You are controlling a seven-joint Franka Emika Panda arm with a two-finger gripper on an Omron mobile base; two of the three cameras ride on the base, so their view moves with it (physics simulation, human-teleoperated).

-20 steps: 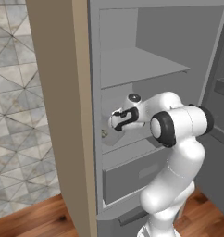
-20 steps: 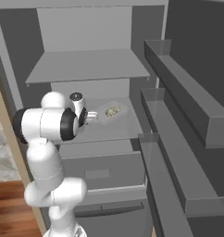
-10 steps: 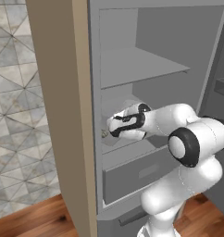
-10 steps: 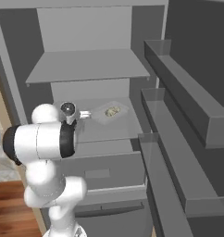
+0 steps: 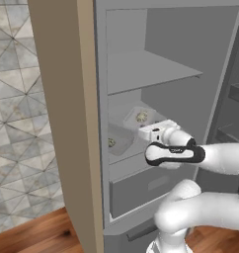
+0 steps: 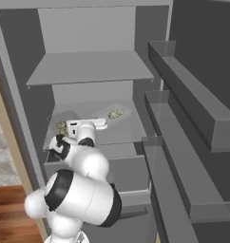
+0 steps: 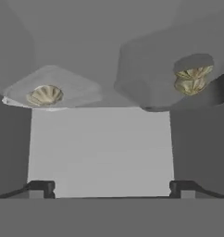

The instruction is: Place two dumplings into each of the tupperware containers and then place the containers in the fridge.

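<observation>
Nearest, the gripper [image 7: 112, 187] reaches into the open fridge [image 5: 166, 59] at the level of its lower shelf [image 6: 131, 135], and its fingers [image 7: 40, 187] stand wide apart with nothing between them. Just beyond the fingertips lies a bare stretch of that shelf. Past it sit the two tupperware containers, both resting flat on the shelf. In the left base view, the nearer container [image 5: 122, 141] lies toward the fridge's tan side panel [image 5: 62, 118] and holds a dumpling [image 5: 111, 143]; how many lie in it cannot be told. The farther container [image 5: 141, 116] sits deeper in, close to the back wall, and also carries dumplings [image 5: 141, 117]. In the hand view one container [image 7: 53, 90] shows a single ridged dumpling [image 7: 44, 95], while the other container [image 7: 164, 78] shows two dumplings [image 7: 192, 79] stacked close together. Above them an upper shelf [image 6: 93, 66] spans the fridge, and door bins [image 6: 183, 142] line the open door on the right.
</observation>
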